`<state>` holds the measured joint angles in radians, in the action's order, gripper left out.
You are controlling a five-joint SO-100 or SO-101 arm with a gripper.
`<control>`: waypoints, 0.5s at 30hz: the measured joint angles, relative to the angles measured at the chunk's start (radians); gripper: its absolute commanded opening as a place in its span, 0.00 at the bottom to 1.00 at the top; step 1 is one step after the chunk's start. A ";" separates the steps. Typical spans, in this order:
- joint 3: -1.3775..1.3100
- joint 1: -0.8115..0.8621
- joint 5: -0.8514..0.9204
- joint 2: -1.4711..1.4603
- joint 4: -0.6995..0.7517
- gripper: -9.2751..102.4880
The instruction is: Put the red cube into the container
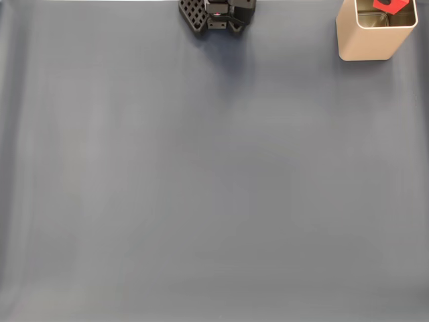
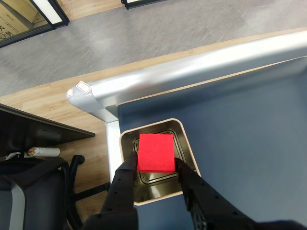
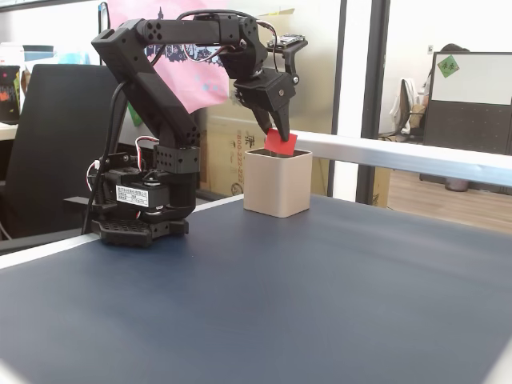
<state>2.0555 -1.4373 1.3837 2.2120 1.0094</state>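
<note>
The red cube [image 2: 156,152] is held between my black fingers, right over the open mouth of the beige container [image 2: 188,152]. My gripper [image 2: 154,165] is shut on the cube. From the side, the red cube [image 3: 280,142] hangs at the rim of the container [image 3: 277,184], with the gripper [image 3: 279,138] reaching down from the black arm. In the fixed view from above, the container [image 1: 372,40] stands at the top right corner and part of the red cube [image 1: 390,5] shows over its shiny inside.
The arm's base [image 3: 136,216] stands at the back left of the dark blue table [image 3: 304,296]. A silver rail [image 2: 192,72] runs along the table edge just beyond the container. A black office chair [image 2: 33,191] sits off the table.
</note>
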 measured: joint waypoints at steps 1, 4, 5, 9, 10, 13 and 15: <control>0.000 0.000 0.000 0.000 0.000 0.20; 0.000 0.000 0.009 0.000 0.000 0.23; 0.000 0.000 0.012 0.000 0.000 0.23; 0.000 0.003 0.029 0.000 0.000 0.28; 0.000 0.005 0.034 0.000 0.000 0.29; 0.000 0.006 0.051 0.000 -0.003 0.31; 0.000 0.006 0.060 0.000 -0.003 0.33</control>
<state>2.0555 -1.4312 1.4435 2.2120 1.0063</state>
